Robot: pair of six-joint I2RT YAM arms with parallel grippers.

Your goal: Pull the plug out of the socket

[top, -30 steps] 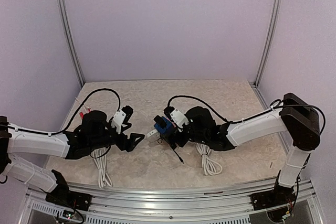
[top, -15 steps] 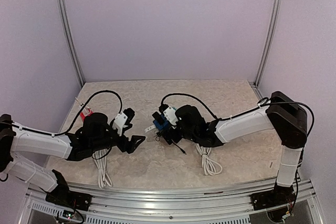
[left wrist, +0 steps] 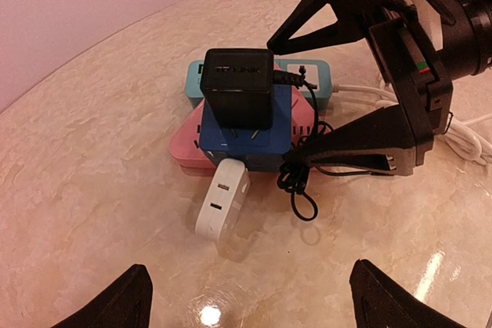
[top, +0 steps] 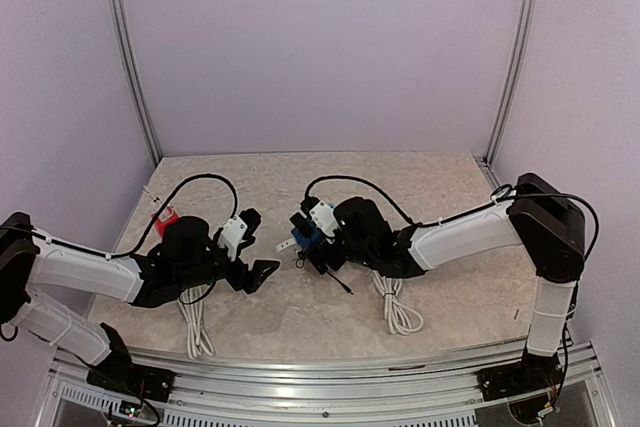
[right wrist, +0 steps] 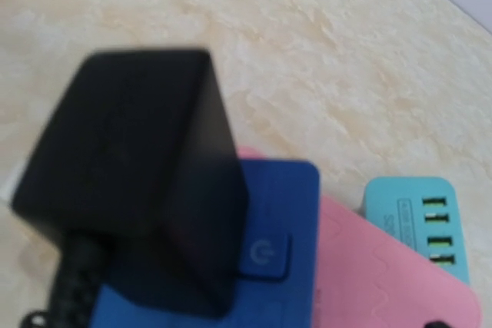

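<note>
A black plug (left wrist: 238,97) sits in the top of a blue socket block (left wrist: 254,144), which is stacked on a pink block (left wrist: 184,147) and a teal block (left wrist: 307,78). A white adapter (left wrist: 223,199) sticks out of the blue block's near side. My right gripper (left wrist: 278,101) is open, its fingertips on either side of the stack's right edge. In the right wrist view the plug (right wrist: 131,167) fills the lower left of the frame, blurred, and no fingers show. My left gripper (left wrist: 246,305) is open and empty, low over the table short of the white adapter. In the top view the stack (top: 305,234) lies between both grippers.
A black cord (left wrist: 300,190) curls beside the blue block. White cable bundles (top: 193,325) (top: 397,312) lie by the left arm and the right arm. A small red object (top: 163,215) sits at far left. Walls enclose the table.
The right gripper and the socket stack have shifted a little left and toward the back. The left gripper has edged right, closer to the stack.
</note>
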